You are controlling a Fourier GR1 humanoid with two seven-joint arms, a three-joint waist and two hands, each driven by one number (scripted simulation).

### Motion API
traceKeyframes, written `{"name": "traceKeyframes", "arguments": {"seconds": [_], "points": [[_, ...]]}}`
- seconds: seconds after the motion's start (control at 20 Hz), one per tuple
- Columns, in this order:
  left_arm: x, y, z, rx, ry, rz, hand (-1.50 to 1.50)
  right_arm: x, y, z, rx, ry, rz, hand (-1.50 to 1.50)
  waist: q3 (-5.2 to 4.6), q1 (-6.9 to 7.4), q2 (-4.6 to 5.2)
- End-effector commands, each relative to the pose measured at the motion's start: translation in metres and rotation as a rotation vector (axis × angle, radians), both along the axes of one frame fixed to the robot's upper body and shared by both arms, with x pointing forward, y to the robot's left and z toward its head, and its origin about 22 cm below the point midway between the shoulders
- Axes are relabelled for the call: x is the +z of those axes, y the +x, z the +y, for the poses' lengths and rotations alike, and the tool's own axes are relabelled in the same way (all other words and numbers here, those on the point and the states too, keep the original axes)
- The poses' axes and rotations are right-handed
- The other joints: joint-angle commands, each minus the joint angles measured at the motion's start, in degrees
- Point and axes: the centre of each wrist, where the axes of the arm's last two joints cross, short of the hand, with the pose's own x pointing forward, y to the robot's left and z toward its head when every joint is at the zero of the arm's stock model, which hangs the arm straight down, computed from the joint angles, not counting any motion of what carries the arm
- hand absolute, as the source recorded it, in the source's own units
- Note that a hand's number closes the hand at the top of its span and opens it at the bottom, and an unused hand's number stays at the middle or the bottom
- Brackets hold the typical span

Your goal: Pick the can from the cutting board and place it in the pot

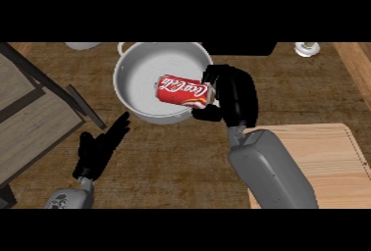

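Note:
A red can (pixel 181 90) with white lettering lies tilted on its side over the inside of the grey pot (pixel 138 68). My right hand (pixel 233 95) is at the pot's right rim, its fingers and thumb curled round the can's right end. The light wooden cutting board (pixel 326 157) lies at the lower right, partly hidden by my right forearm. At the lower left my left hand (pixel 101 144) rests open with its fingers straight, pointing up towards the pot and touching nothing.
A grey wooden cabinet top (pixel 29 108) fills the left side, with a dark bar (pixel 87 105) along its edge. A small white object (pixel 307 48) stands at the back right and a pale dish (pixel 83 45) at the back left. A dark block (pixel 243 48) sits behind the pot.

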Motion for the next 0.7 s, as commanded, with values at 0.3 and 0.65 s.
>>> {"name": "traceKeyframes", "arguments": {"seconds": [0.3, 0.65], "points": [[0.014, 0.010, 0.010, -0.035, -0.001, -0.008, 0.00, 0.046, 0.071, 0.049, 0.004, -0.199, 0.130, 1.50, 0.02, 1.40, 0.40], [0.015, 0.014, -0.012, -0.075, 0.014, -0.023, 0.00, 0.027, 0.091, 0.070, -0.124, -0.538, 0.199, 1.50, -0.11, 3.63, 1.10]]}}
